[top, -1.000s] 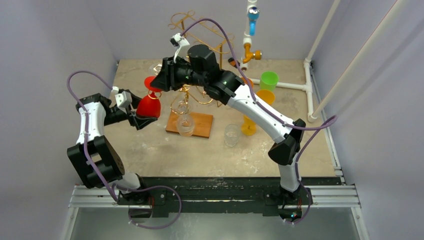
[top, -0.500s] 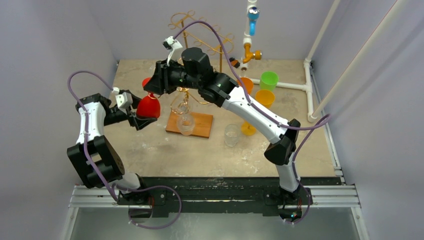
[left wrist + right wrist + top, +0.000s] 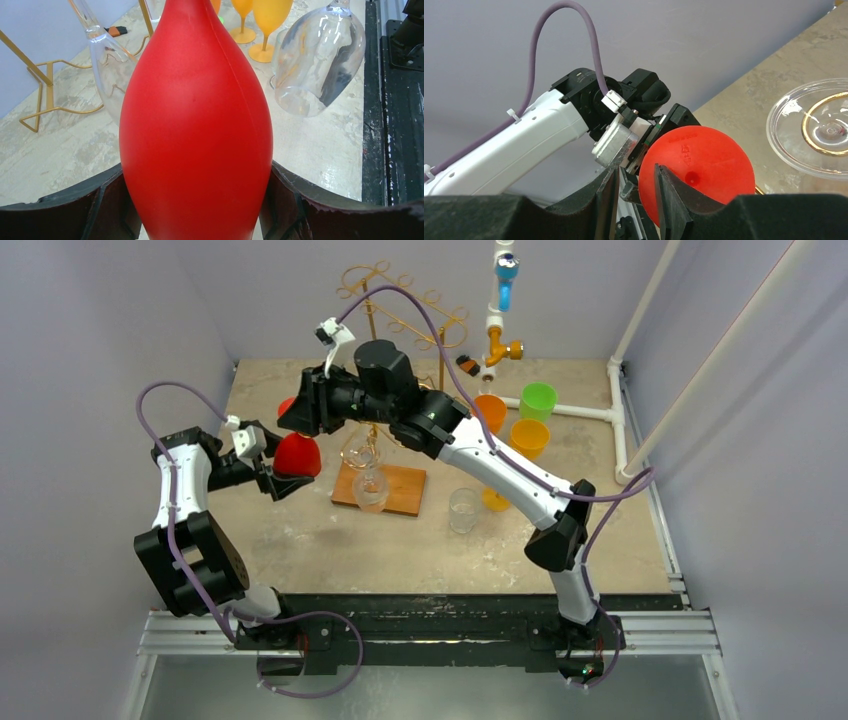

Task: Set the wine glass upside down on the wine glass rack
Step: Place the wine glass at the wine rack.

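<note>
Fingers of the left gripper (image 3: 196, 205) stand wide and clamp the bowl of the red wine glass (image 3: 195, 110), held above the table (image 3: 330, 540) just left of the gold wine glass rack (image 3: 403, 492), foot pointing up. Right gripper (image 3: 634, 185) fingers, partly apart and holding nothing, hover over the foot's rim. From the rack a clear glass (image 3: 369, 483) hangs bowl-down. Left arm (image 3: 180, 490) bends inward toward the rack; right arm (image 3: 500, 465) stretches long, crossing over it.

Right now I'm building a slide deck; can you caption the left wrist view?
Left fingers clasp the red wine glass by its bowl, a clear glass and orange glasses beyond.
</note>
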Tool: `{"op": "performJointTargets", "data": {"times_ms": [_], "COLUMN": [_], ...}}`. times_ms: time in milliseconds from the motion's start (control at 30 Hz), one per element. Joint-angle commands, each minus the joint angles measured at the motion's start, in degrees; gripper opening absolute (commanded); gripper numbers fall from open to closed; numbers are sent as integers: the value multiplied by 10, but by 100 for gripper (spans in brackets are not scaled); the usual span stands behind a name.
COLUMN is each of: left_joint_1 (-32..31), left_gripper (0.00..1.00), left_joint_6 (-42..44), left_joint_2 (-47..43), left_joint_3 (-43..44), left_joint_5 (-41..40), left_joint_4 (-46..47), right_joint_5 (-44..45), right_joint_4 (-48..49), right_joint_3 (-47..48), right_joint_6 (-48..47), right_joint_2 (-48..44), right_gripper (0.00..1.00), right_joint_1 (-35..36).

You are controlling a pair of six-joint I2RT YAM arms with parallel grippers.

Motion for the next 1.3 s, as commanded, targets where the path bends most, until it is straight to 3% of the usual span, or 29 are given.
{"op": "performJointTargets", "data": {"times_ms": [0, 500, 1000, 1067, 1167, 1233, 1267], "left_joint_1": [1, -14, -63, -63, -63, -63, -63], "left_gripper": [9, 10, 14, 21, 54, 60, 70], "left_joint_6": [38, 83, 111, 114, 113, 112, 110], "left_joint_2": [-6, -21, -23, -19, -15, -13, -13], "left_joint_3": [8, -15, -25, -23, -20, -17, -17], "left_joint_5": [67, 50, 22, 17, 7, 7, 8], "left_joint_4": [-2, -3, -2, -2, -2, -2, -2], "right_joint_5": [-6, 11, 13, 14, 13, 12, 11], "right_joint_4": [-23, 2, 10, 11, 11, 10, 11], "right_joint_3": [7, -97, -124, -127, -129, -130, -131], "right_joint_6": [-2, -6, -13, -13, -12, -11, -10], "right_joint_2": [-2, -74, -102, -103, -104, -104, -105], "right_gripper": [39, 38, 38, 38, 38, 37, 38], "right_joint_1": [9, 12, 11, 11, 8, 4, 2]}}
